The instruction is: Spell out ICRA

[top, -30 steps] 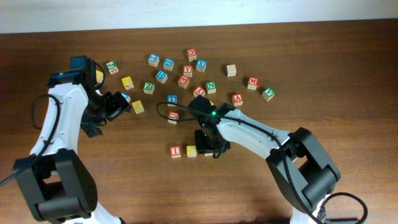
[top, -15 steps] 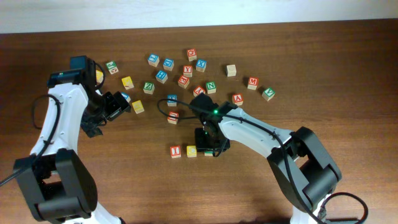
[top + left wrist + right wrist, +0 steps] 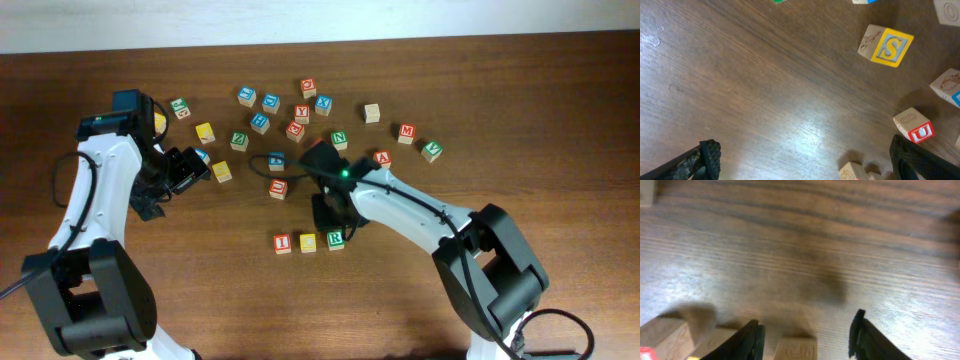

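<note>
Dark brown wood-grain table (image 3: 560, 110), soft glare on its surface — pale plain strip (image 3: 300, 20) beyond the far edge

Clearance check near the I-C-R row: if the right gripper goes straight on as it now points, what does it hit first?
Probably bare table just beyond the R cube: in the wrist view its top shows low between the open fingers of the right gripper. Otherwise it meets the cube. Depth is unclear.

A: Where are the letters?
B: Red I cube (image 3: 282, 242), yellow C cube (image 3: 308, 242) and green R cube (image 3: 335, 239) sit in a row, letters up.
A: And the last?
B: Red A cube (image 3: 382, 158) lies well apart, farther back.
</note>
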